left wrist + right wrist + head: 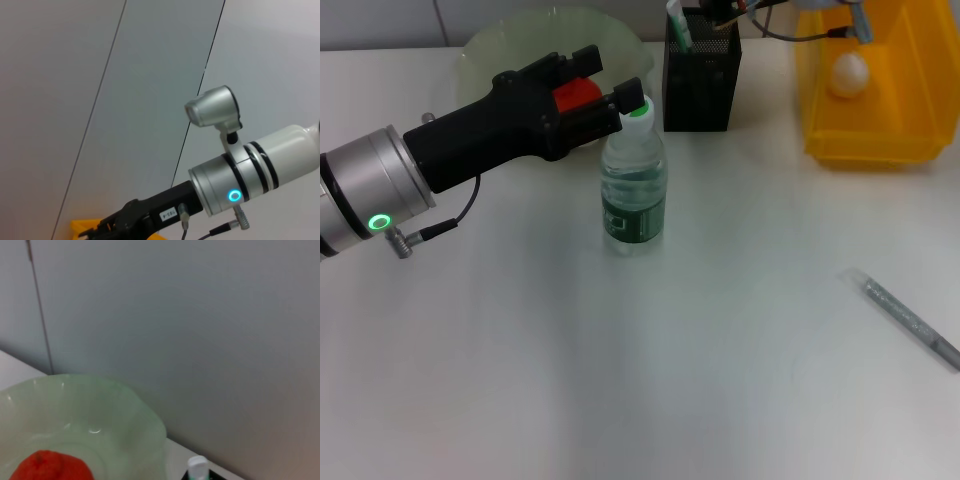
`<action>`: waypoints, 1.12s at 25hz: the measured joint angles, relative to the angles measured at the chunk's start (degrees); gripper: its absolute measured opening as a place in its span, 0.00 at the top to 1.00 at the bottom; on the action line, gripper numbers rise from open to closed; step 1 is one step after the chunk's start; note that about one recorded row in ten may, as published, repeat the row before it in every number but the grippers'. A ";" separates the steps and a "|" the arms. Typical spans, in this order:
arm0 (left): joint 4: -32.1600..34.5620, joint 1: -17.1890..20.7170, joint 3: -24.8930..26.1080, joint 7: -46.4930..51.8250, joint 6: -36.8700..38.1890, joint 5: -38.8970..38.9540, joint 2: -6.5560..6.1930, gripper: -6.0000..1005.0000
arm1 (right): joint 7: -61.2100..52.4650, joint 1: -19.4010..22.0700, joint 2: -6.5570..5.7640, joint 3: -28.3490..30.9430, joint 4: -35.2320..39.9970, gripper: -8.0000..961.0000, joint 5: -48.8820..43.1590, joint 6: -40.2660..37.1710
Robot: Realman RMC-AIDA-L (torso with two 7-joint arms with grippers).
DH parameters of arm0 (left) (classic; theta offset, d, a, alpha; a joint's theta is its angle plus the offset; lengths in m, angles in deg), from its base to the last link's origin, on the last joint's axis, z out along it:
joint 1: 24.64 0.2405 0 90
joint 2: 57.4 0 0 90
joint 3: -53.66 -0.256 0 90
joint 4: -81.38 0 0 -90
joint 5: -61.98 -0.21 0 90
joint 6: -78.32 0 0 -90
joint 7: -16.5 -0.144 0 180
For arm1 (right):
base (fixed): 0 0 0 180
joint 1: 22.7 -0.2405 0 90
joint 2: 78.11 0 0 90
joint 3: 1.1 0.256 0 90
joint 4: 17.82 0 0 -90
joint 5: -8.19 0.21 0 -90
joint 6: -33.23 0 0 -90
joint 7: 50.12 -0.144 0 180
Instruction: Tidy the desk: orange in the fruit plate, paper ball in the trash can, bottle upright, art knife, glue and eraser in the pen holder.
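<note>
The left gripper, fingers spread, is beside the upright bottle's cap; a careless sideways move could topple it onto the counter.

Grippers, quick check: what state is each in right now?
Left gripper: open, fingers beside the upright bottle's cap, holding nothing.
Right gripper: above the pen holder; state cannot be told.
</note>
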State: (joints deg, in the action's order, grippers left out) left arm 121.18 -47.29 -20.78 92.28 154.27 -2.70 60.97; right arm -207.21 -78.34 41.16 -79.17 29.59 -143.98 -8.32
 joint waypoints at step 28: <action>-0.17 -0.06 0.72 -0.02 0.00 0.00 0.02 0.20 | -0.14 14.45 0.08 2.23 34.53 0.42 -2.03 -59.26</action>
State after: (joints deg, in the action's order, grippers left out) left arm 121.01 -47.35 -20.06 92.26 154.26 -2.70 60.99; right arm -207.35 -63.89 41.24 -76.94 64.12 -146.01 -67.58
